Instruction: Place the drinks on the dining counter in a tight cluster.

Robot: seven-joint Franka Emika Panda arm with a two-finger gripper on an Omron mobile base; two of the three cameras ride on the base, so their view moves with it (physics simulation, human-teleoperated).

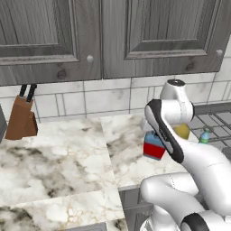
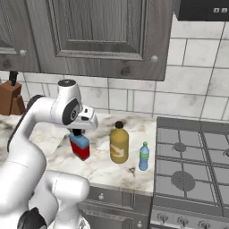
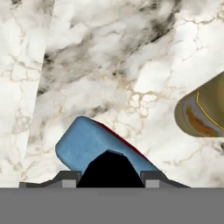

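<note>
Grey cabinets and pale tiles back the marble worktop (image 2: 100, 167) beside the steel stove (image 2: 192, 174), and all three drinks are on it, so no bottle has reached the dining counter. From above, the gripper (image 2: 78, 133) is clamped on the black cap of the squat blue flask with the red label (image 2: 80, 146), apparently tilting it. The taller amber black-capped bottle (image 2: 119, 144) stands nearer the stove; the slim light-blue bottle (image 2: 143, 157) is just beside the stove.
</note>
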